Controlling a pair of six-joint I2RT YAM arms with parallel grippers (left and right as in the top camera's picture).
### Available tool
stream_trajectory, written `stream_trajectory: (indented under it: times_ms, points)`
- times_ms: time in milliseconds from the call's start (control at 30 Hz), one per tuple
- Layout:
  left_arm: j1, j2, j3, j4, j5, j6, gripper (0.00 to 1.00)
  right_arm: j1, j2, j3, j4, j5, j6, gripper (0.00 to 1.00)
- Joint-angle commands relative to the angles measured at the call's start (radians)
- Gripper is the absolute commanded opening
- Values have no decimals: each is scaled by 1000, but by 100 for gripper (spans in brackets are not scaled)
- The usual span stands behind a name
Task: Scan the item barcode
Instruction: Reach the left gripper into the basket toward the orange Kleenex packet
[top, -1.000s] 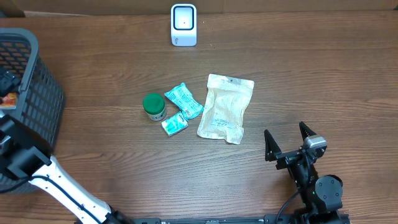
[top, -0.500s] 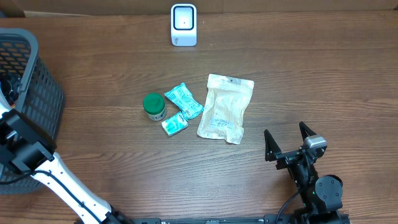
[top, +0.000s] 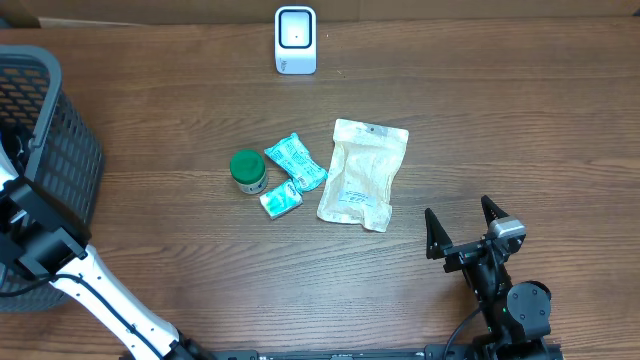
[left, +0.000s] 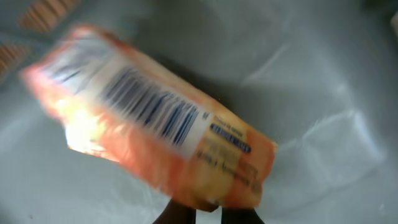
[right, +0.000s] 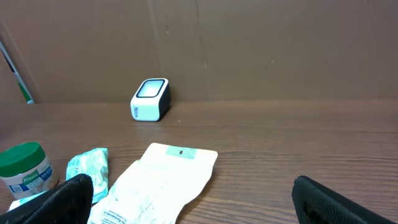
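Brown wood-grain tabletop (top: 480, 110), from overhead: a white scanner (top: 295, 40) stands at the far edge and a dark mesh basket (top: 45, 150) sits at the left. My left arm (top: 45, 250) reaches down into the basket, so what it grips is hidden from this camera. Mid-table lie a green-lidded jar (top: 247, 170), a pair of teal packets (top: 296, 162) just right of it, and a pale pouch (top: 363, 173) further right. My right gripper (top: 465, 228) hovers by the near edge, right of centre and apart from the pouch, with its fingers spread wide and nothing between them.

Left wrist camera: an orange packet (left: 155, 143), blurred and tilted, fills the frame over a pale grey, creased surface, its barcode (left: 149, 106) facing the lens. My left gripper (left: 207, 214) shows at the bottom edge, its dark fingertips (left: 177, 216) closed on the packet's near edge. The rest of the packet stretches up and left from them.

Right wrist camera: against a cardboard wall (right: 280, 43), the scanner stands a little left of centre. The jar, one teal packet and the pouch lie nearer. My two right fingers sit at the lower corners, wide apart and empty.
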Motion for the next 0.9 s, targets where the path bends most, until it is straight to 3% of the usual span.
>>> stream_trajectory:
  times_ms: [0, 367, 400, 433, 533, 633, 867]
  points:
    - [5, -13, -2, -33, -1, -23, 4, 4, -9, -10, 7, -1, -1, 100]
    - [4, -216, 0, -58, 24, -41, 4, 4, -9, -10, 7, -1, -1, 100]
    - [4, -215, 0, -56, 24, -41, 18, 4, -9, -10, 7, -1, -1, 100]
    - [5, -207, 0, -55, 24, -41, 42, 4, -9, -10, 7, -1, -1, 100]
    - [5, -177, 0, -33, 21, -36, 75, 4, -9, -10, 7, -1, -1, 100]
    - [5, -142, 0, -2, 16, -27, 80, 4, -9, -10, 7, -1, -1, 100]
    - [4, -43, 0, 105, 23, 105, 80, 4, -9, -10, 7, -1, -1, 100]
